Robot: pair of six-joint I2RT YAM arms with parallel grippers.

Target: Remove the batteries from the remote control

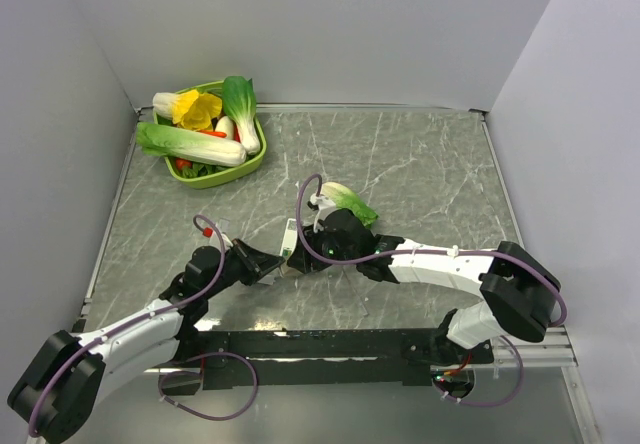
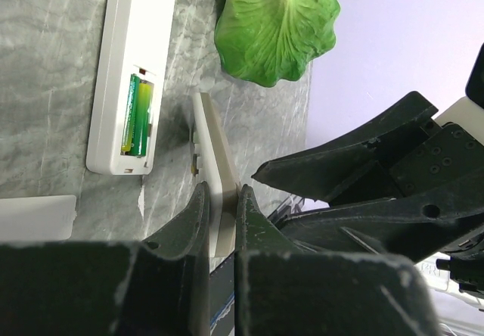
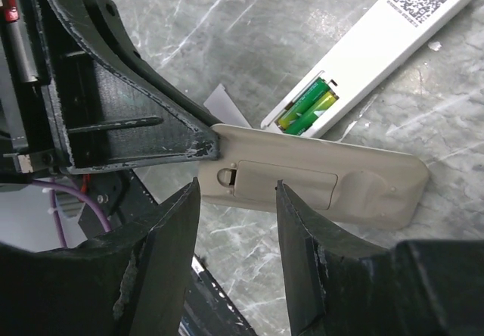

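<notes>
A white remote control [image 2: 136, 56] lies face down on the table, its battery bay open with green batteries [image 2: 139, 115] inside; it also shows in the right wrist view [image 3: 386, 33] with the batteries [image 3: 306, 107]. My left gripper [image 2: 221, 188] is shut on one end of a second, beige remote [image 2: 212, 143] and holds it on edge. In the right wrist view the beige remote [image 3: 325, 181] shows a closed battery cover. My right gripper [image 3: 236, 188] is open, its fingertips to either side of that cover's latch. The two grippers meet at the table's middle [image 1: 285, 262].
A small plain white panel [image 2: 34, 216] lies flat by the white remote. A toy cabbage leaf [image 1: 350, 202] lies just behind the right gripper. A green basket [image 1: 256, 162] of toy vegetables stands at the far left. Grey walls enclose the table.
</notes>
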